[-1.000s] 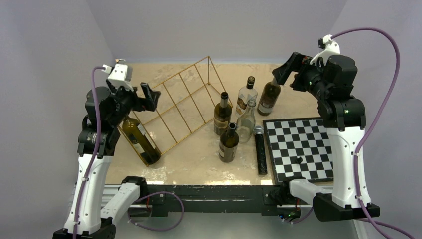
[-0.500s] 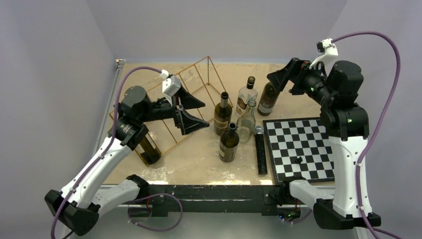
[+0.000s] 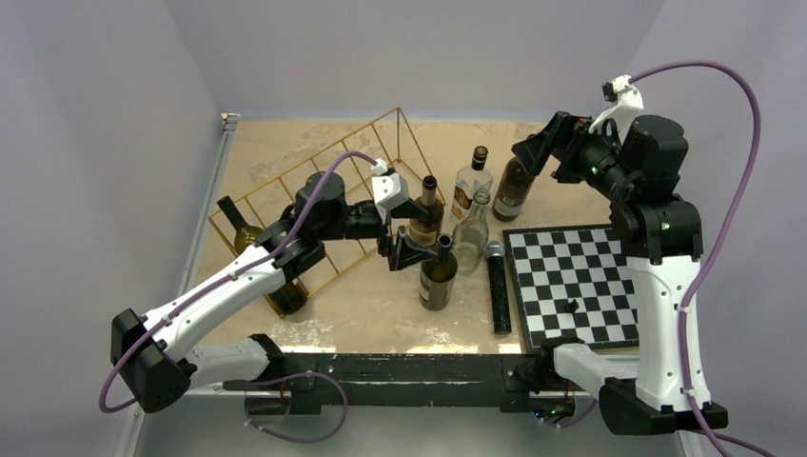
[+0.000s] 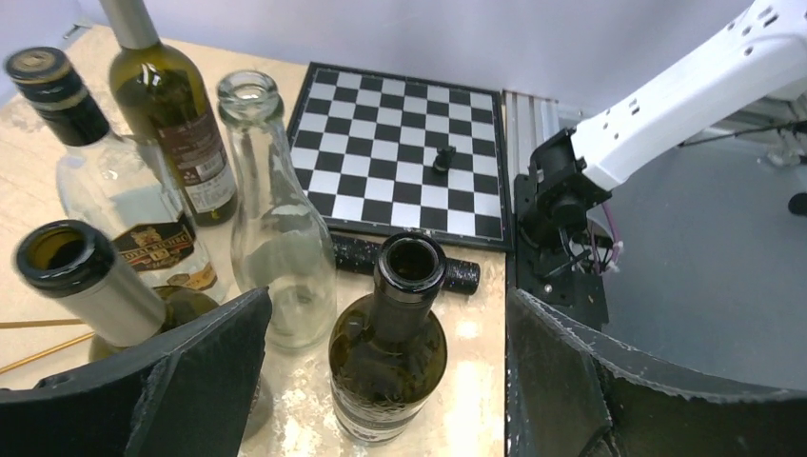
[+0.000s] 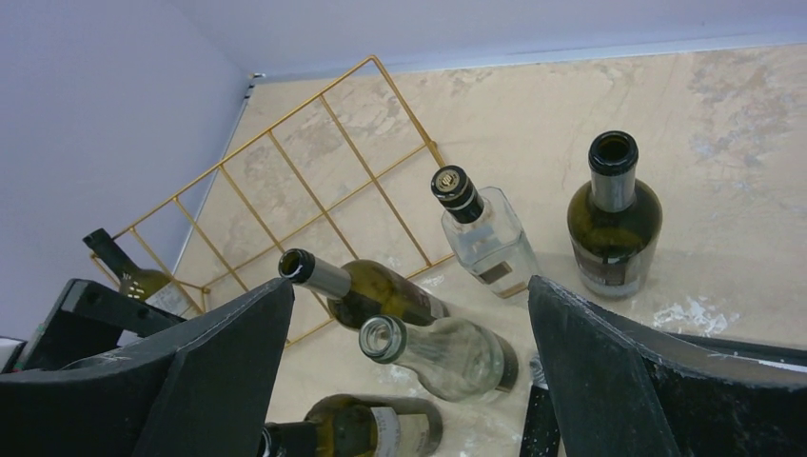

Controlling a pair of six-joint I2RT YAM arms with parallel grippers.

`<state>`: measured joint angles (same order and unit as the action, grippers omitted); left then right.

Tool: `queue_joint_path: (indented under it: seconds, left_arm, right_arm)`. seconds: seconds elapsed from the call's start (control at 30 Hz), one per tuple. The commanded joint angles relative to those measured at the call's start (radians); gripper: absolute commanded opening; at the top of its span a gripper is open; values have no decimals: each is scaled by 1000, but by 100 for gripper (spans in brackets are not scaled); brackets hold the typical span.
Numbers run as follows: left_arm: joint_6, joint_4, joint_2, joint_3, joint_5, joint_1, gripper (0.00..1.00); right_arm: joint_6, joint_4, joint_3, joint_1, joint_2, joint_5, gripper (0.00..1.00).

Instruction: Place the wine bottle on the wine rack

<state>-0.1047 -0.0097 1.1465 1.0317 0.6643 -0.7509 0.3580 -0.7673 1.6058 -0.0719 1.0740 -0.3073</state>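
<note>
The gold wire wine rack (image 3: 333, 195) stands slanted at the back left; it also shows in the right wrist view (image 5: 314, 181). One dark wine bottle (image 3: 262, 262) lies in its leftmost slot. My left gripper (image 3: 420, 232) is open and empty, reached out over the bottle cluster. In the left wrist view its jaws (image 4: 388, 300) stand either side of an open dark wine bottle (image 4: 390, 347), apart from it; that bottle is the front one of the cluster (image 3: 438, 274). My right gripper (image 3: 531, 152) is open and empty, held above the back bottles (image 5: 411, 283).
More bottles stand upright in the middle: a green one with a foil neck (image 3: 425, 221), a clear one (image 3: 471, 236), a square clear one with a black cap (image 3: 470, 183), a dark one (image 3: 515, 188). A black cylinder (image 3: 498, 286) lies beside the chessboard (image 3: 585, 267).
My left arm has swung from the rack's left end over to the bottle cluster, gripper open. The bottle stays lying in the rack. The right arm has barely moved.
</note>
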Motion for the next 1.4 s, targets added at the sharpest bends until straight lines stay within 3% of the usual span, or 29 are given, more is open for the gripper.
queue_joint_path:
  seconds: [0.0,0.27,0.43,0.6,0.83,0.9,1.17,1.37]
  left_arm:
    - [99,31,46,4,-25,-28,97]
    - [142,-52,118,76,-4,-74,84]
    - [118,22,129,39,-9,-91,79]
    - [73,46,166,44,3,-102,63]
    - [56,78,180,21,2,-108,59]
    - [56,81,180,17,-4,-111,52]
    - [73,47,121,11,-95,-113,0]
    - [63,-35,26,32,-214,-113,0]
  right_arm:
    - [-2,-20,22,-1,-10,32,99]
    - [-17,-60,30,0,1,57,99]
    - [-16,-73,36,-1,11,63,99]
    - [-20,-85,41,-1,18,67,99]
    - [-26,-95,38,-1,22,74,99]
    - [-25,-96,34,0,23,74,99]
    - [-13,-132,52,-1,26,75,99]
    - [-7,-142,59,0,27,80,99]
